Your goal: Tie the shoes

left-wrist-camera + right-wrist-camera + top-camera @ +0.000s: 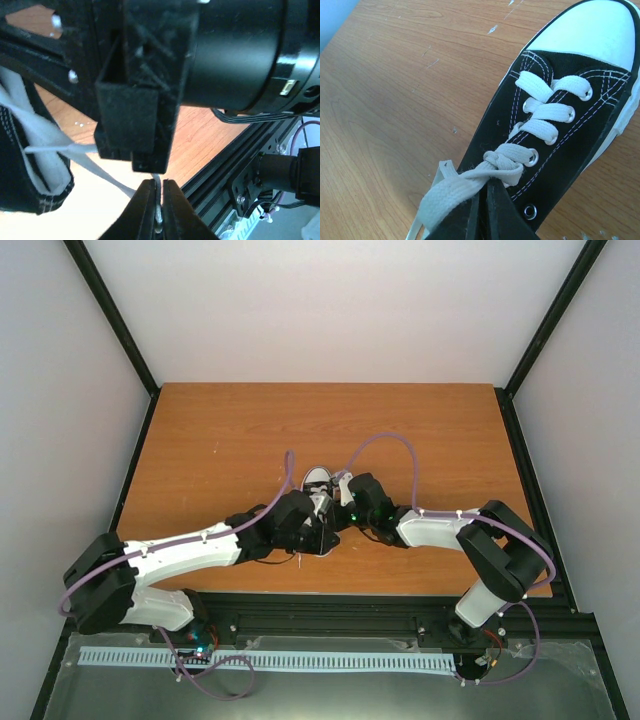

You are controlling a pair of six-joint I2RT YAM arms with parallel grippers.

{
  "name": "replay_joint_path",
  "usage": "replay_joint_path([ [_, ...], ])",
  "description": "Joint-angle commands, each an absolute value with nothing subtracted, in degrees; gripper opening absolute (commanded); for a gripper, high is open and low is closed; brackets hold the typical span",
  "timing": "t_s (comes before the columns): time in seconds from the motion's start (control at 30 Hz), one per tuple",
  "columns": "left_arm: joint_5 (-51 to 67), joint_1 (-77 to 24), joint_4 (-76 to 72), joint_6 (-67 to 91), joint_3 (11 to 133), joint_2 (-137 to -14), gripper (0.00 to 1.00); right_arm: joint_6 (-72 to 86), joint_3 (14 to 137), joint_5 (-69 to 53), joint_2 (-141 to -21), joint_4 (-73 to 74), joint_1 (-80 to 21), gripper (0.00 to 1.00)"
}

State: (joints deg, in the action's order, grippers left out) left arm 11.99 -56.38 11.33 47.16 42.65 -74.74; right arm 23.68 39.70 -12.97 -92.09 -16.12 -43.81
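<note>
- Orange-brown wood makes up the bench (200, 440); a black rail (330, 615) runs along its near edge.
- Left arm (190, 550), white with black joints, reaches from the near left corner toward the middle of the bench.
- Left jaws are slightly parted around a thin white lace (158, 212), which runs from them up and left to the shoe (12, 170).
- Black canvas with a white sole rim, the shoe sits near the middle of the bench, between the two wrists, its white toe cap (600, 30) pointing away from the arm bases.
- White laces (547, 112) cross the front of the shoe in several rows, and a knot (496, 161) sits at the row nearest the ankle opening.
- Right jaws are pressed together, pinching the flat lace just below that knot, over the shoe's opening.
- Right arm (440, 530) comes in from the near right corner, its wrist just beside the left one, above the shoe.
</note>
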Motion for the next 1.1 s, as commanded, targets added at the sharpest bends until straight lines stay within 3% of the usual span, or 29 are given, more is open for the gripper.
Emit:
replay_joint_path([
  [0.0,11.71,-57.19,7.22,49.57,42.43,-75.46,0.14,24.32,40.38,-12.60,-92.83,-17.36,-44.38,0.03],
  [0.17,2.73,-56.90,17.25,45.44,42.89,-68.57,0.50,23.62,39.85,-12.24,-91.97,-17.30,-44.38,0.03],
  [0.33,3.94,-51.35,22.91,41.39,42.86,-61.08,0.67,22.77,38.68,-12.59,-91.09,-18.50,-44.38,0.03],
  [0.47,6.98,-46.33,21.71,37.94,43.62,-61.88,0.67,21.26,37.69,-13.71,-90.30,-19.64,-44.38,0.03],
  [0.8,14.44,-39.67,7.92,34.72,47.51,-74.81,0.46,19.50,36.83,-15.81,-90.09,-20.98,-44.38,0.03],
  [1.07,15.46,-39.41,7.02,32.32,51.59,-81.66,0.44,19.32,37.07,-15.89,-90.09,-20.67,-44.38,0.03],
])
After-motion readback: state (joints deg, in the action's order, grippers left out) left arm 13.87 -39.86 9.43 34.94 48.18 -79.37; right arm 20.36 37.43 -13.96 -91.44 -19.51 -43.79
